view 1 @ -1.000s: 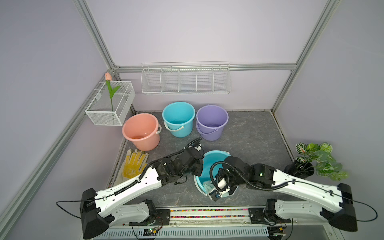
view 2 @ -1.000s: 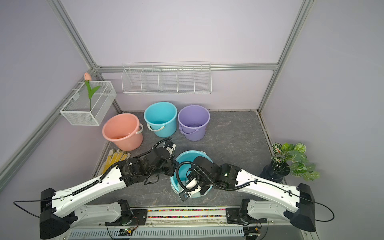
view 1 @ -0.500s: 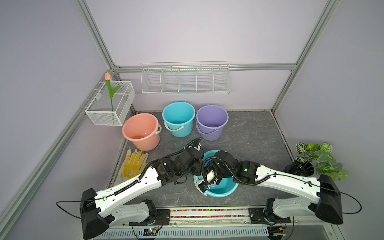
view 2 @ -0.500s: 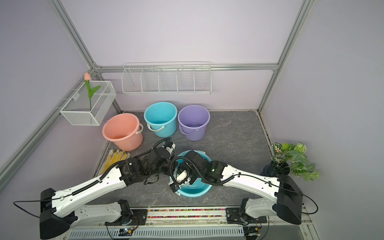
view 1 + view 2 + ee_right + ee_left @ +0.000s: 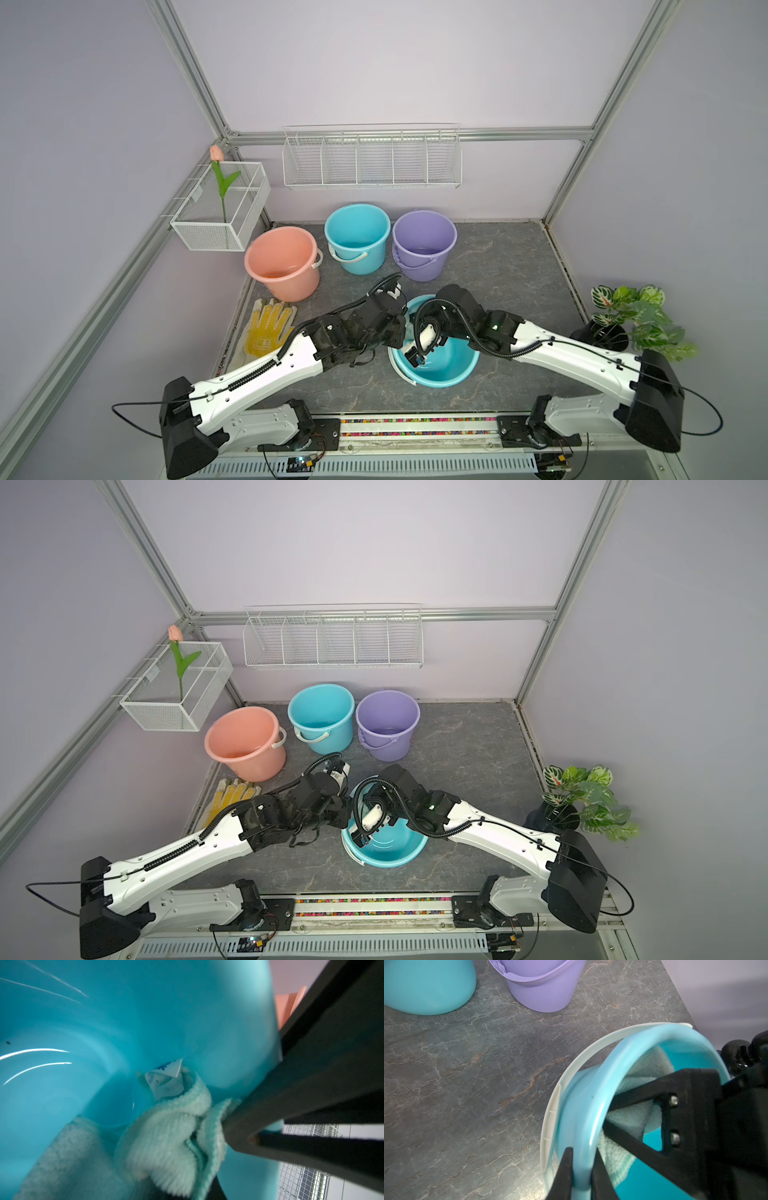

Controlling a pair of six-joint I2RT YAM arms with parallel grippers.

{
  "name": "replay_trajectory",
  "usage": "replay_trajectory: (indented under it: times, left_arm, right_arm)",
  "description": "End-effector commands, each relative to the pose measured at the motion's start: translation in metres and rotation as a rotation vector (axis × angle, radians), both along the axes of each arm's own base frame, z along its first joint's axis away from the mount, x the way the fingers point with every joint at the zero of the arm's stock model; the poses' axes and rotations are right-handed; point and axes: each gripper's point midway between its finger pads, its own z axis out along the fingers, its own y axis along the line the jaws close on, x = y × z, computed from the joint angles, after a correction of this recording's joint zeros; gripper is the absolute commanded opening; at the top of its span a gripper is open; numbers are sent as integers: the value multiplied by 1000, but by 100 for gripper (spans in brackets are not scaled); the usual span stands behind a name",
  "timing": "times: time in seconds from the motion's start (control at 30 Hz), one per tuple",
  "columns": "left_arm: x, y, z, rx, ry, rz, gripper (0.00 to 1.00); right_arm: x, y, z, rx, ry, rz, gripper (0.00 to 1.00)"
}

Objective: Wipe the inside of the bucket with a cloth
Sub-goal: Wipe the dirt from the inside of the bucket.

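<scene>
cloth [image 5: 164,1136] blurred near the lens — in both top views lost beneath the right arm [image 5: 461,320].

Both top views look down from high over the front edge of the worktop [image 5: 498,270]; both wrist cameras sit close, sharing the inside of the bucket [image 5: 145,1012].

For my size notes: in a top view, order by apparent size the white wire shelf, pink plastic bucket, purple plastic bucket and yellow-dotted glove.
white wire shelf
pink plastic bucket
purple plastic bucket, hardly smaller
yellow-dotted glove
</scene>
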Motion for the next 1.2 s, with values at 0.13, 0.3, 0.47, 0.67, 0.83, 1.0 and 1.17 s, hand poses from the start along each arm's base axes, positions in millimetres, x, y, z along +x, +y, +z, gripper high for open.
replay_trajectory:
  times: [0.13,0.3,0.47,0.67,0.83,1.0,1.17]
  left_arm:
    - [-8,-8,9,-51,9,-44,0]
    - [-8,-9,8,-49,9,-43,0]
    - [-8,-8,8,-50,7,-40,0]
    - [-7,-7,8,-50,8,-36,0]
    - [-8,-5,8,-47,7,-32,0]
    - [-8,-5,7,-45,8,-30,0]
    - [-7,-7,7,-47,11,-34,0]
  right_arm:
    - [20,-36,24,-89,-128,-118,7]
    - [11,-68,23,-160,-117,-183,7]
    - [-8,-101,17,-241,-59,-226,7]
    - [-43,-125,10,-279,61,-226,7]
    - [-84,-124,4,-242,247,-161,7]
    - [-122,-113,3,-180,456,-85,7]
    - [-137,-75,10,-34,590,-11,7]
